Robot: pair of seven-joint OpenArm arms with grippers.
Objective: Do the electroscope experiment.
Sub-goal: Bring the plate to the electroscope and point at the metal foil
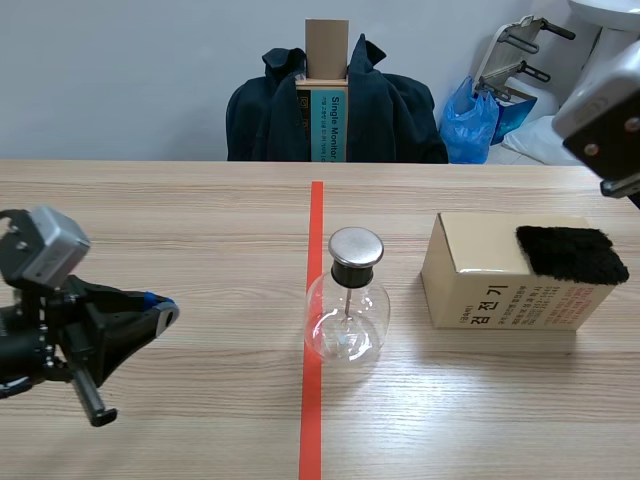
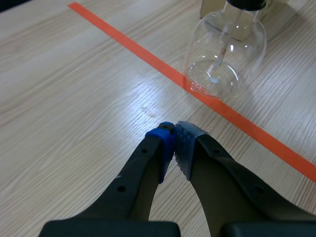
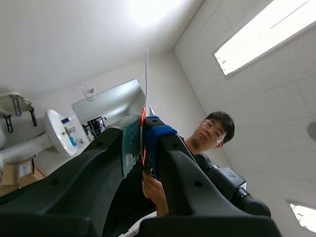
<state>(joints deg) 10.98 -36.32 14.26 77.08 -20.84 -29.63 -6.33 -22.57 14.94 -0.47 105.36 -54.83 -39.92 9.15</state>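
- Two grippers, two states: the left gripper (image 2: pixel 174 137) is clenched on nothing, its pads meeting low over the wooden table (image 2: pixel 74 98). The right gripper (image 3: pixel 144 129) pinches a thin pale strip (image 3: pixel 146 84) that stands edge-on between its pads.
- Only the right wrist view shows that strip. It looks upward past a ceiling light (image 3: pixel 261 34) and a wall sink (image 3: pixel 60 129), with a person's hand (image 3: pixel 154 190) just behind the fingers.
- In the scene view the right arm (image 1: pixel 600 110) is raised at the table's far right, its fingers out of sight.
- The electroscope flask (image 1: pixel 345 305) is clear glass with a metal cap (image 1: pixel 356 245). It stands mid-table on the edge of the orange tape line (image 1: pixel 314 400), ahead of the left gripper and apart from it.
- A black fur pad (image 1: pixel 570 253) shows in the scene view alone, lying on top of a cardboard box (image 1: pixel 490 285) near the flask.
- The box's face carries Korean print that I cannot read.
- An upright carton (image 1: pixel 335 125) behind the table, against a dark jacket (image 1: pixel 400 110), reads "Single Monitor".
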